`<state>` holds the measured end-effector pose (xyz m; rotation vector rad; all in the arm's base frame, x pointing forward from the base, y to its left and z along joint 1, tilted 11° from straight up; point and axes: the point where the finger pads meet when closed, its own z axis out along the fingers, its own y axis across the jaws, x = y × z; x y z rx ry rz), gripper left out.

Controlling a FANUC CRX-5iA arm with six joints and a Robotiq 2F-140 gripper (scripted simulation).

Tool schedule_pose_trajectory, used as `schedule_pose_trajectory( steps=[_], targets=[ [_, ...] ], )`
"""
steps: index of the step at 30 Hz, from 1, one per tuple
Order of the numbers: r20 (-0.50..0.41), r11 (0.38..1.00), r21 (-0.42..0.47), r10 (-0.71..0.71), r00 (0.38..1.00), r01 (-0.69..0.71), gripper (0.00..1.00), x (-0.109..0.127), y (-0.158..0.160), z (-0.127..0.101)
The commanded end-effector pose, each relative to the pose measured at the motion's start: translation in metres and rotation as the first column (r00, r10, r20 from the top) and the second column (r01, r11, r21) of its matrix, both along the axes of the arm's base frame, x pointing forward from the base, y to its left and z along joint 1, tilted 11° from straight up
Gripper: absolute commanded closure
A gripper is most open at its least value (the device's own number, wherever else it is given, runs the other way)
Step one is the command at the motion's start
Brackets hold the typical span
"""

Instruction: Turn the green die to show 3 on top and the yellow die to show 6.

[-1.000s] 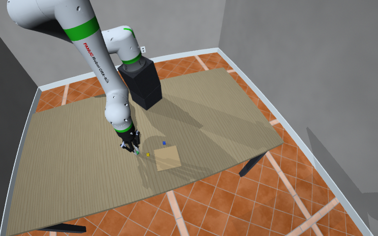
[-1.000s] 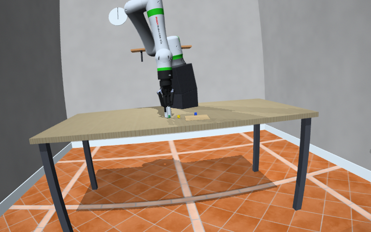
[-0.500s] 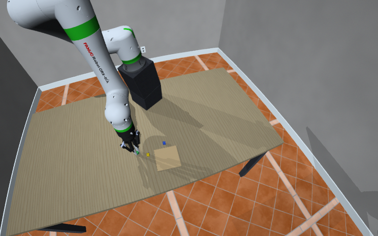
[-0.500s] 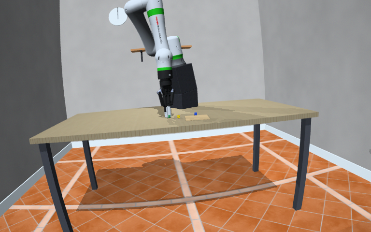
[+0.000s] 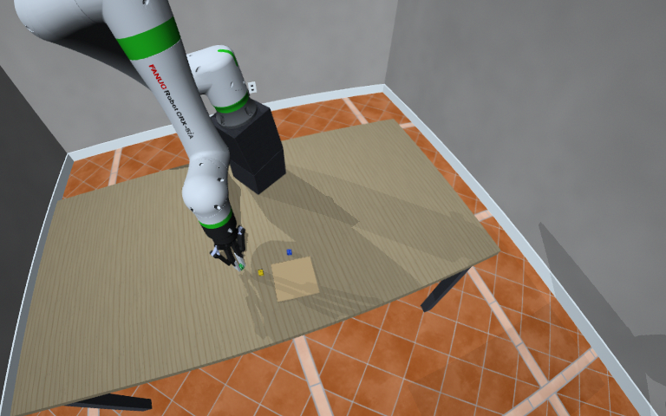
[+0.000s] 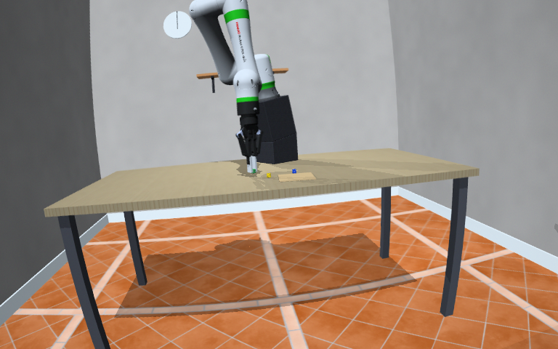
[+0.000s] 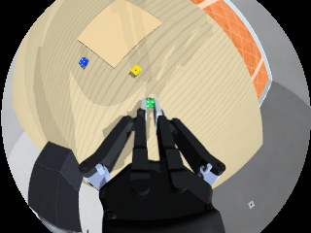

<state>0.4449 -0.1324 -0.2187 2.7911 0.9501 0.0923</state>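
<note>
Tabletop in all views, wall clock only in exterior.

Top and exterior look from afar, sharing the table.

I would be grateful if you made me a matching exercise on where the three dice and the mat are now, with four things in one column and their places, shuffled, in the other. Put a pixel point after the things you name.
1. green die [image 5: 241, 266] [image 6: 254, 171] [image 7: 150, 103]
2. yellow die [image 5: 260, 272] [image 6: 268, 175] [image 7: 135, 70]
3. blue die [image 5: 289, 251] [image 6: 293, 171] [image 7: 84, 62]
4. mat [image 5: 295, 279] [image 6: 296, 177] [image 7: 119, 34]

A. off the mat, farthest from the gripper [image 5: 239, 265] [image 6: 251, 169] [image 7: 151, 104] of the dice
B. flat on the table, with no die on it
C. between the fingertips
D. on the table between the gripper and the mat

Pairs: 1-C; 2-D; 3-A; 4-B
</note>
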Motion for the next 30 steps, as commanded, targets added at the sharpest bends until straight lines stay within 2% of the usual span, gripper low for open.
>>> schedule_pose_trajectory(
  steps=[1, 10, 21, 30],
  targets=[
    [-0.009, 1.000, 0.001, -0.001, 1.000, 0.001, 0.93, 0.000, 0.001, 0.008],
    [-0.009, 1.000, 0.001, -0.001, 1.000, 0.001, 0.93, -0.002, 0.004, 0.022],
    [-0.009, 1.000, 0.001, -0.001, 1.000, 0.001, 0.93, -0.006, 0.010, 0.059],
    [-0.009, 1.000, 0.001, -0.001, 1.000, 0.001, 0.93, -0.009, 0.013, 0.079]
  ],
)
